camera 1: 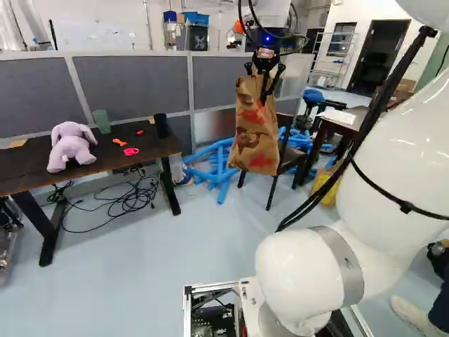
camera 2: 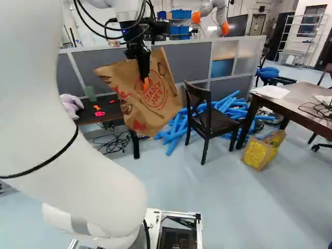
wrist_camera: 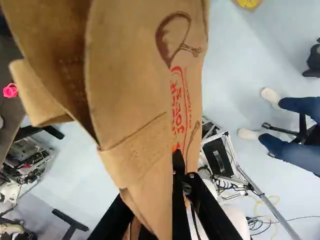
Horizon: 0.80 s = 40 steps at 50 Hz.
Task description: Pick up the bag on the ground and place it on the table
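"Item one?"
"Paper bag (camera 1: 254, 137), brown, red print: suspended above the floor (camera 1: 147, 260), held by the gripper (camera 2: 144, 78)."
"Its fingers?"
"Pinched on the paper bag; one seemingly hidden behind paper."
"Item two?"
"Dark table (camera 1: 21, 168), bearing plush toy (camera 1: 70, 146); left of the bag, left base view."

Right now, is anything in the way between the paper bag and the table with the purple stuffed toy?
I see nothing between the bag and the table, though a black cylinder stands at the table's end nearer the bag.
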Tool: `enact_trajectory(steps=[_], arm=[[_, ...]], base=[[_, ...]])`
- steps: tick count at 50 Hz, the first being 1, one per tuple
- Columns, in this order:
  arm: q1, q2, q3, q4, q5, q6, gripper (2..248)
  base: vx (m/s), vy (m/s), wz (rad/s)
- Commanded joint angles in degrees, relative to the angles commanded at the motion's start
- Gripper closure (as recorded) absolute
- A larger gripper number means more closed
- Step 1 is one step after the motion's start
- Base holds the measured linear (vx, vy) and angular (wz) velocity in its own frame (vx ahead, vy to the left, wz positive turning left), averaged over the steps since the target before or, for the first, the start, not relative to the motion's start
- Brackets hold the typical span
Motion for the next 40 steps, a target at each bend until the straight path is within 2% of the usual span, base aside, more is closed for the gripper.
enact_trajectory(steps=[40], arm=[[0.0,0.0,0.0,0.0,0.0,0.0,228]], base=[[0.001,0.066,0.321]])
